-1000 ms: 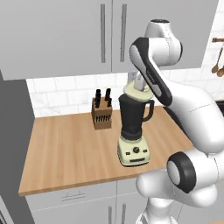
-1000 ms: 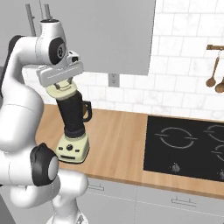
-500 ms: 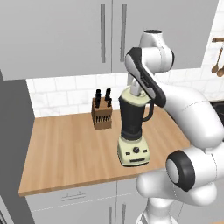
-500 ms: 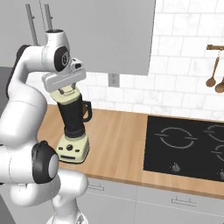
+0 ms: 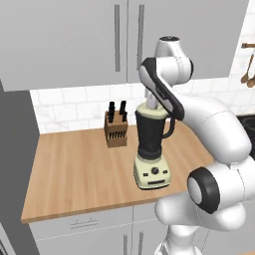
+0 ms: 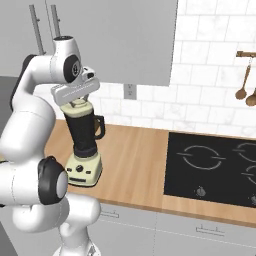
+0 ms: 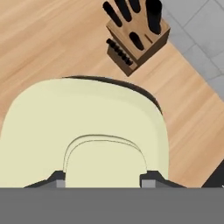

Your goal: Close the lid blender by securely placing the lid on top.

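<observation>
In the left base view we see our gripper (image 5: 151, 103) poised directly over the top of the blender (image 5: 151, 149), with the lid (image 5: 149, 107) showing as a pale cream sliver just under the hand and right at the jar's rim; from here we cannot tell whether it is fully seated or a touch above. The knife block (image 5: 117, 130) stands on the wooden counter (image 5: 74, 169) beyond and to the left of the hand, well apart from the jar. In the right base view the gripper (image 6: 78, 101) again sits straight above the blender (image 6: 85, 150), the lid (image 6: 79, 104) lying just below it at the jar mouth, the jar's handle turned toward the cooktop (image 6: 215, 167). In the hand view the lid (image 7: 87, 131) lies immediately ahead of the fingertips (image 7: 56, 177), which bracket its raised centre cap on either side, so we judge the fingers are pinching the lid by that cap. A dark arc of the blender (image 7: 131, 87) peeks out beyond the far edge of the lid, and the knife block (image 7: 136, 33) lies farther ahead. That visible arc suggests the lid may be slightly offset or tilted; if we let go so, one corner could ride on the rim and the lid sit crooked or slide off, and pressing down off-centre could tip the tall jar.
</observation>
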Controlling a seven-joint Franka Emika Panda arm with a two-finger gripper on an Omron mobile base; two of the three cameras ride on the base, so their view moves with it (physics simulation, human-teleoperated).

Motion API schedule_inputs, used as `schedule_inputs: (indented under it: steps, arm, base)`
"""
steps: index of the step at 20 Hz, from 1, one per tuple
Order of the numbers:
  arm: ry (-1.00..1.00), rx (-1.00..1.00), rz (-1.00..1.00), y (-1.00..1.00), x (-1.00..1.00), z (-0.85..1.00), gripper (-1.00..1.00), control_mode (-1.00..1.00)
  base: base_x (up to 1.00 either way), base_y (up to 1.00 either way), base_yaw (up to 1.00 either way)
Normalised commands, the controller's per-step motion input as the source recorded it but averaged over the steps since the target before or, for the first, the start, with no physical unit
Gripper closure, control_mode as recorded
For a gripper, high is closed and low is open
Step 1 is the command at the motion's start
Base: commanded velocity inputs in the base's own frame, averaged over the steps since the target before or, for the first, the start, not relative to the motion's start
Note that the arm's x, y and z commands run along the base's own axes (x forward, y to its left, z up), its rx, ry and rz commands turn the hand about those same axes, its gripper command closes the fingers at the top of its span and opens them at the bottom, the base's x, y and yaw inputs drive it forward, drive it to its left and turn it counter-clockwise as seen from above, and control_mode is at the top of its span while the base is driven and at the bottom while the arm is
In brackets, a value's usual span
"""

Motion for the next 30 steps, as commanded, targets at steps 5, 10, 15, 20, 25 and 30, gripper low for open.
schedule_inputs:
  steps: [5, 10, 15, 20, 25, 30]
  arm:
    - [-0.1, 0.0, 0.0, 0.0, 0.13, 0.0, 1.0, -1.0]
    - [-0.08, 0.0, 0.0, 0.08, 0.12, 0.0, 1.0, -1.0]
    - [-0.01, 0.0, 0.0, 0.22, 0.01, -0.1, 1.0, -1.0]
    - [0.05, 0.0, 0.0, 0.15, 0.0, -0.13, 1.0, -1.0]
    - [0.12, -0.06, 0.0, 0.0, 0.0, -0.12, 1.0, -1.0]
    - [-0.01, -0.09, 0.0, 0.0, 0.01, -0.02, 1.0, -1.0]
  base:
    - [0.0, 0.0, 0.0]
    - [0.0, 0.0, 0.0]
    - [0.0, 0.0, 0.0]
    - [0.0, 0.0, 0.0]
    - [0.0, 0.0, 0.0]
    - [0.0, 0.0, 0.0]
